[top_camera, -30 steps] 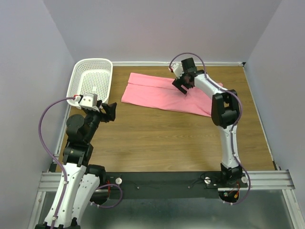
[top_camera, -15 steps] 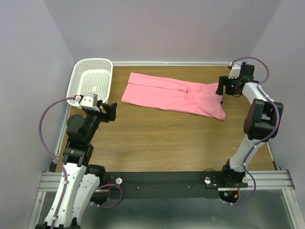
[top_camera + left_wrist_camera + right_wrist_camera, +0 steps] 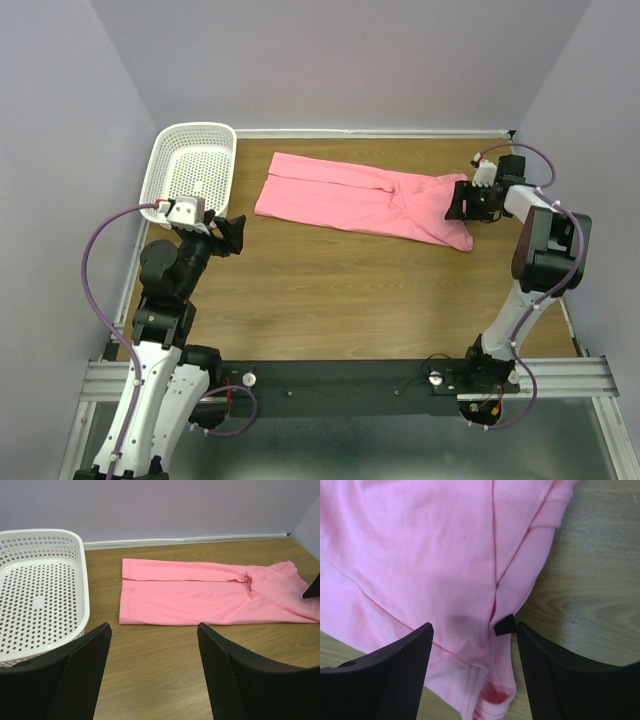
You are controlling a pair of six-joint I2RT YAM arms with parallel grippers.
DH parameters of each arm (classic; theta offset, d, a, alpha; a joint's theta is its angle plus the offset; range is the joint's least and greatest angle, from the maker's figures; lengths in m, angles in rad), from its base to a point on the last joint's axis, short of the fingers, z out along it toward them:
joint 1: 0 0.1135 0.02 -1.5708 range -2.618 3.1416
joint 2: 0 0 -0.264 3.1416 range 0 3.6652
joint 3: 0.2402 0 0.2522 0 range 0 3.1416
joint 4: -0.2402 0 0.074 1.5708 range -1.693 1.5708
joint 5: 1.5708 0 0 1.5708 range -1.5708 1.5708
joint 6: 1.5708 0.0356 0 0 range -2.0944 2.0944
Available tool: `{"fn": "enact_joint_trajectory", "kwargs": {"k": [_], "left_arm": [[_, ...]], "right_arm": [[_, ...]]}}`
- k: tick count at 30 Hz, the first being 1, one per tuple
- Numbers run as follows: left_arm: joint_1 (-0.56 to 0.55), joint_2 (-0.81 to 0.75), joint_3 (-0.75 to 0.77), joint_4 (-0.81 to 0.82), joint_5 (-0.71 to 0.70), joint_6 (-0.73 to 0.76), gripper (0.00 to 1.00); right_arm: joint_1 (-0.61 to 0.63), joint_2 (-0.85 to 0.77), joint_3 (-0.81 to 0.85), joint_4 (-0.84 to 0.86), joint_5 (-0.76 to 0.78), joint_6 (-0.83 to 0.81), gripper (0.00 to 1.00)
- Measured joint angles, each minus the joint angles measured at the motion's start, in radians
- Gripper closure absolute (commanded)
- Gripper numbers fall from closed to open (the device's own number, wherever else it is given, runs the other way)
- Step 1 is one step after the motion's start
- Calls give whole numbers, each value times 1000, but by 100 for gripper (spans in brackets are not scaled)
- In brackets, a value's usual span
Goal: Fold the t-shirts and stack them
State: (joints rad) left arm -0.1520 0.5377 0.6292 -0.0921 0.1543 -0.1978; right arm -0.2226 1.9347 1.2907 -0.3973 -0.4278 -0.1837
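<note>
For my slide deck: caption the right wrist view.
Right tool, jaws apart, hovers over the edge of a folded salmon-pink thin-fabric t-shirt on a brown wooden table.

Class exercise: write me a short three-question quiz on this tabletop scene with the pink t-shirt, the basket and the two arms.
1. What lies inside the white perforated plastic basket?
2. True or false: the plain salmon-pink short-sleeved t-shirt hangs over the basket's rim.
3. Which gripper is over the t-shirt? A) left gripper B) right gripper C) both
Key: 1 nothing; 2 false; 3 B.
</note>
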Motion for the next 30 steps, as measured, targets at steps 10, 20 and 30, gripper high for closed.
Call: {"fn": "enact_joint_trajectory", "kwargs": {"k": [10,20,30], "left_arm": [[0,0,0,0,0,0,22],[0,0,-3,0,1,0,22],[0,0,-3,0,1,0,22]], "right_arm": [[-29,-73,-71,0,-12,-12,36],[-46,-162,-119,-5,-39,-35,58],[-48,-197,-193,-19,-42,-51,59]]}}
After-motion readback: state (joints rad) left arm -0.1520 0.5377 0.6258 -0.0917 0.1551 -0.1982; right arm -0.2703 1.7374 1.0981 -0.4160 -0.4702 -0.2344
